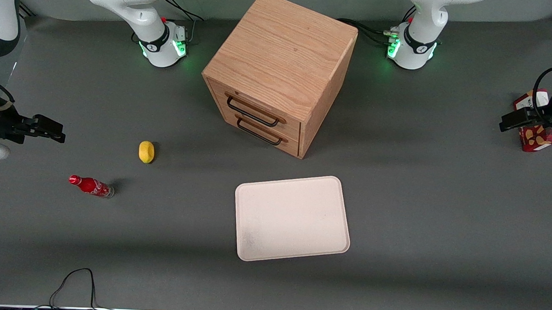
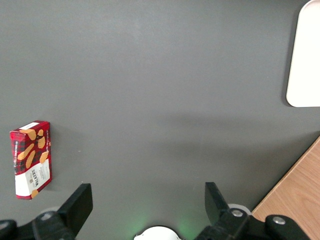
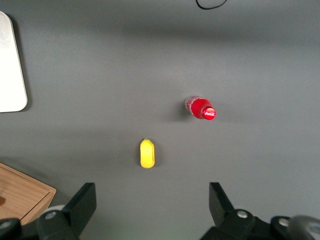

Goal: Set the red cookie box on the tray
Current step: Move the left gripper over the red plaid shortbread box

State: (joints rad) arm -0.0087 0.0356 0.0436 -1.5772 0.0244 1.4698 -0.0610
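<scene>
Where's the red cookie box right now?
The red cookie box lies flat on the table at the working arm's end, well away from the tray. The open gripper hangs above the table near it, not touching it.

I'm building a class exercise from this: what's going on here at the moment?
The working arm's gripper is open and holds nothing, hovering above the table at its own end, close to the red cookie box. The box lies flat on the table, untouched. The tray sits bare in front of the wooden drawer cabinet, so nothing has been placed yet.

wood-grain drawer cabinet (image 1: 281,72) | matt grey table (image 1: 416,215) | printed carton red cookie box (image 2: 31,159)
</scene>
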